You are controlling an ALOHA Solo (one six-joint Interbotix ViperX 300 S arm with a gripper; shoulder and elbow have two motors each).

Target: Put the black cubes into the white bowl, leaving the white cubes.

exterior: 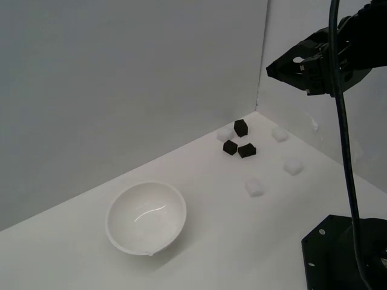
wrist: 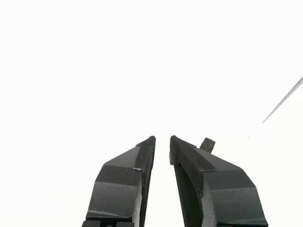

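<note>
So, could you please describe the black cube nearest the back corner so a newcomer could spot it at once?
Find the corner where the two grey walls meet at the far end of the white surface. Just in front of it sit three black cubes; this black cube is the rearmost, tilted up, while the two others sit side by side nearer the white bowl.

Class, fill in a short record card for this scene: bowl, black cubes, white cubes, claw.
bowl: white bowl, upright on the white surface, nothing inside
black cubes: three, clustered near the back corner, none in the bowl
white cubes: four seen, scattered around the black ones
claw: claw raised above the cubes, fingers narrowly apart, holding nothing
</note>
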